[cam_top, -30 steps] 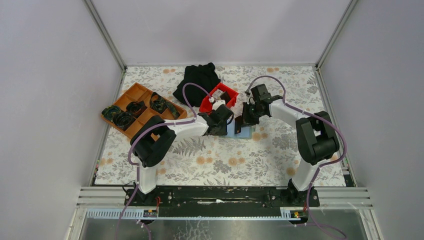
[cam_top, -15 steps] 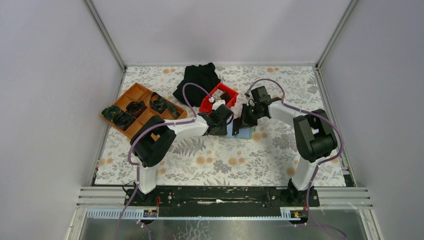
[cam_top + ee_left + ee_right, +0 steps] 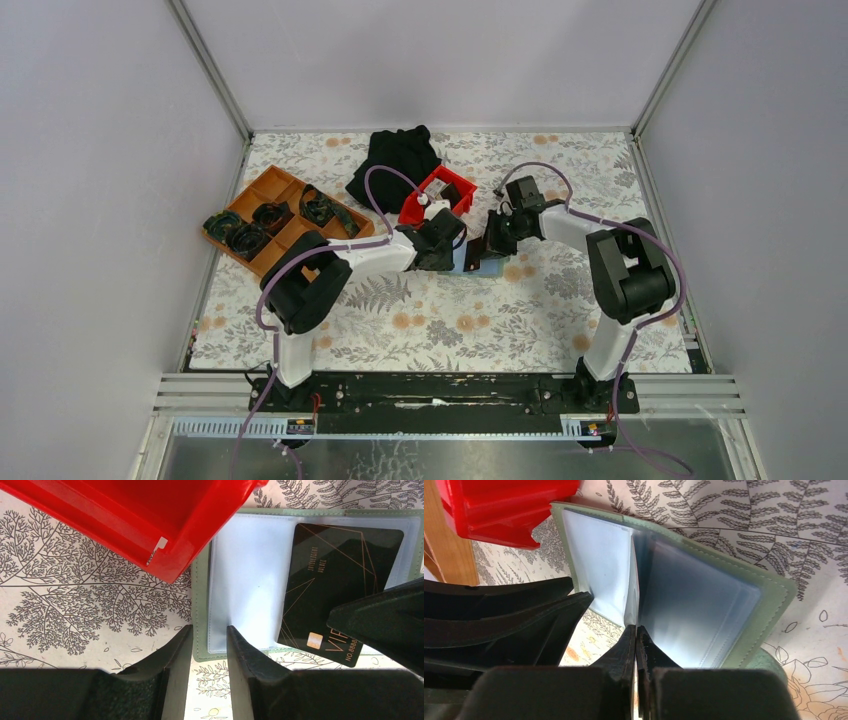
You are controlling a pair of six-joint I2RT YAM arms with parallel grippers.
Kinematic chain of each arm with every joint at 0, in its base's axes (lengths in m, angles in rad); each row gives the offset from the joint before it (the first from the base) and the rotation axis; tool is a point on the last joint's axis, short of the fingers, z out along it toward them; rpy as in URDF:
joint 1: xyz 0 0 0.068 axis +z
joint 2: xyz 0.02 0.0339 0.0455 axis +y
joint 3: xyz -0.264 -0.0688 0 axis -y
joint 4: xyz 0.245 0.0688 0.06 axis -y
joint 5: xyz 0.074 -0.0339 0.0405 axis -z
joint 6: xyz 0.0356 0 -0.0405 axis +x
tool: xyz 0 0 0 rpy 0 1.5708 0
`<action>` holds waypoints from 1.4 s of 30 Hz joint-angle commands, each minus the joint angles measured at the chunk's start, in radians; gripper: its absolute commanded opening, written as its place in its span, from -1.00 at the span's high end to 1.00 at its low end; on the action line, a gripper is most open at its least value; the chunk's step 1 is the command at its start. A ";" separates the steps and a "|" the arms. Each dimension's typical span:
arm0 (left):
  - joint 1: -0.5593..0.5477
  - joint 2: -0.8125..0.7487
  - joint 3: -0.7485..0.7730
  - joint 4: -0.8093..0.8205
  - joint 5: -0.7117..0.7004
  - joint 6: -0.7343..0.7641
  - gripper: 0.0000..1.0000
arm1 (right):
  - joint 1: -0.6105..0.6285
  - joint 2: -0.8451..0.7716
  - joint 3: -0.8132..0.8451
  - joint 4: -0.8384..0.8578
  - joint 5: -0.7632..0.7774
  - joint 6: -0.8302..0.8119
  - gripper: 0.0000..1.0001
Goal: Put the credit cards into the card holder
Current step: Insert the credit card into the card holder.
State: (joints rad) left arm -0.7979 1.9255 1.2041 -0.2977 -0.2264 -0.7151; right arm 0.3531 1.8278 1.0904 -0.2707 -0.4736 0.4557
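Right jaws together, apparently pinched on black card (image 3: 340, 580) at its lower right. Card sits partway in holder (image 3: 199, 605) sleeve, lower end past the bottom edge; judged mid-insertion, other cards not made out. Left jaws apart, tips over holder's lower-left corner. Holder open on desk (image 3: 75, 605), beside red bin (image 3: 150, 525).

The card holder (image 3: 199, 605) has glossy plastic sleeves (image 3: 245, 575).
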 commanded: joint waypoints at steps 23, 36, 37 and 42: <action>-0.003 0.067 -0.029 -0.031 0.017 0.039 0.31 | 0.009 0.052 -0.109 0.080 -0.030 0.007 1.00; -0.003 0.069 -0.052 -0.056 0.020 0.039 0.41 | 0.023 0.065 -0.139 0.067 0.002 -0.035 1.00; -0.003 0.070 -0.056 -0.059 0.021 0.039 0.42 | 0.023 0.064 -0.145 0.073 -0.002 -0.035 1.00; -0.008 0.074 -0.068 -0.072 0.030 0.034 0.47 | 0.024 0.069 -0.149 0.093 -0.031 -0.035 1.00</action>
State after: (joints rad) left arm -0.7979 1.9251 1.1980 -0.2932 -0.2245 -0.7010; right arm 0.3309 1.8301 0.9897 -0.1371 -0.5110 0.4496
